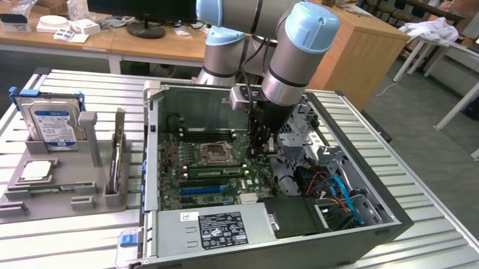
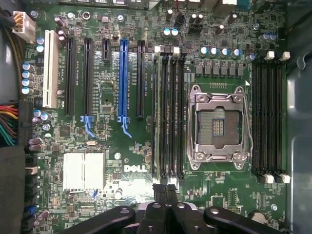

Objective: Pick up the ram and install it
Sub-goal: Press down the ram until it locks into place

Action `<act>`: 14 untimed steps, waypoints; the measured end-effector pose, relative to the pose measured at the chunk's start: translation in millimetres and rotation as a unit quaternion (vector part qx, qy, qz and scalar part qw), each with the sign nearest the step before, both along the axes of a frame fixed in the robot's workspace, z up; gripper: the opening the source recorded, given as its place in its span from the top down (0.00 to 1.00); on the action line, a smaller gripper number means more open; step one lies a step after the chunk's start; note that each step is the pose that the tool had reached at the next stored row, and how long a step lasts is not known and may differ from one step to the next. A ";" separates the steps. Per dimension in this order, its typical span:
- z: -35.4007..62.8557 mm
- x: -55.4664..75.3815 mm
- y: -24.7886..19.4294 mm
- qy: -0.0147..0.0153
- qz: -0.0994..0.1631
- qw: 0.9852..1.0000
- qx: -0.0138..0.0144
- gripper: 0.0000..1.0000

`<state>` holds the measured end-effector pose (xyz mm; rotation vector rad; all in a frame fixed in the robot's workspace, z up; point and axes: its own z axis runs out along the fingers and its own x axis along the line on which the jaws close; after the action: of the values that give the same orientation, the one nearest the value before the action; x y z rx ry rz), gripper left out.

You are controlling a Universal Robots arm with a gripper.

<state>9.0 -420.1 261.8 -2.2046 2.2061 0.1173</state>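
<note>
The ram (image 1: 215, 170) is a long green stick standing on edge in a memory slot beside the processor socket (image 1: 212, 151), inside the open computer case. In the wrist view it shows edge-on as a thin strip (image 2: 156, 117) in the outermost slot of the bank next to the socket (image 2: 218, 124). My gripper (image 1: 262, 150) hangs low over the motherboard, close to one end of that slot bank. Its dark fingertips (image 2: 163, 189) are pressed together just beyond the slot ends. The gripper is shut and nothing shows between its fingers.
The case walls (image 1: 153, 145) and a drive cage with cables (image 1: 337, 190) hem in the board. A blue connector slot (image 2: 122, 80) lies beside the memory slots. On the exterior view's left, a grey holder (image 1: 67, 190) carries a hard drive (image 1: 53, 120), a silver chip (image 1: 37, 171) and a thin upright strip (image 1: 118, 154).
</note>
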 end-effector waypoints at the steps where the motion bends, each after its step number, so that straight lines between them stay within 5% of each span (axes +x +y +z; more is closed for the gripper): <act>1: -0.5 0.0 0.0 0.000 0.000 1.000 0.000 0.89; 14: -6.4 0.0 0.0 0.000 0.000 1.000 0.000 0.89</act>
<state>9.0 -420.2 255.4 -2.2048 2.2063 0.1170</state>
